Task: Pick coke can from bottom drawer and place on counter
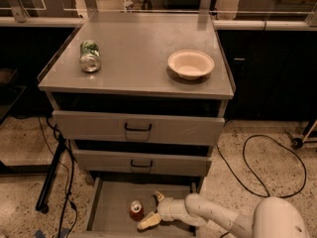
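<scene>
The coke can (pixel 136 209) stands upright in the bottom drawer (pixel 113 202), just left of the end effector (pixel 153 210). The fingers are apart and face left toward the can, not yet enclosing it.

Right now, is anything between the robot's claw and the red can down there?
Nothing visible. The gripper, fingers open, sits in the bottom drawer just beside the coke can, only bare drawer floor between.

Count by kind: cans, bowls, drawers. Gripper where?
Cans: 2, red coke can in flat grey bottom drawer, green-and-white can on grey metal counter.
Bowls: 1, cream round bowl.
Drawers: 3.
Total: 6.
Gripper open beside the coke can.
</scene>
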Action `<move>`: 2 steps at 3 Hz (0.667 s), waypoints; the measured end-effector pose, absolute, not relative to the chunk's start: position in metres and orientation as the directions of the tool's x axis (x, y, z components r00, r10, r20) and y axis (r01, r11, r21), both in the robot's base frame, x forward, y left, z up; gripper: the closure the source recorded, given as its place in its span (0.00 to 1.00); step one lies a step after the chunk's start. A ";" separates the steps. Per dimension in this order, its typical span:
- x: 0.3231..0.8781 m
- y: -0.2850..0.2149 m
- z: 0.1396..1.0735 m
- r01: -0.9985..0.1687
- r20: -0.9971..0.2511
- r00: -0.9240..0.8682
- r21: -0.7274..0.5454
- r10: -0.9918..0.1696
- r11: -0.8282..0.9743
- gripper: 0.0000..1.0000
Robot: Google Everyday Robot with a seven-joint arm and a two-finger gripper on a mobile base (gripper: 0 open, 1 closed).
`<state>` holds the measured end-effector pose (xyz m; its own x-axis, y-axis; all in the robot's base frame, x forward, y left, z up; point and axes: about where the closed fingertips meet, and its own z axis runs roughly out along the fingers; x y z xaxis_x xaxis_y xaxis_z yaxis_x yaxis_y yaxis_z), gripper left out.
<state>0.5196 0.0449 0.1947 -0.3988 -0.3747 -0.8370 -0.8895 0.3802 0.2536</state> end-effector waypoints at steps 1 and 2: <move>0.514 0.056 0.176 -0.881 -0.841 -0.416 0.279 -0.346 0.381 0.00; 0.523 0.071 0.164 -0.880 -0.851 -0.417 0.290 -0.318 0.376 0.00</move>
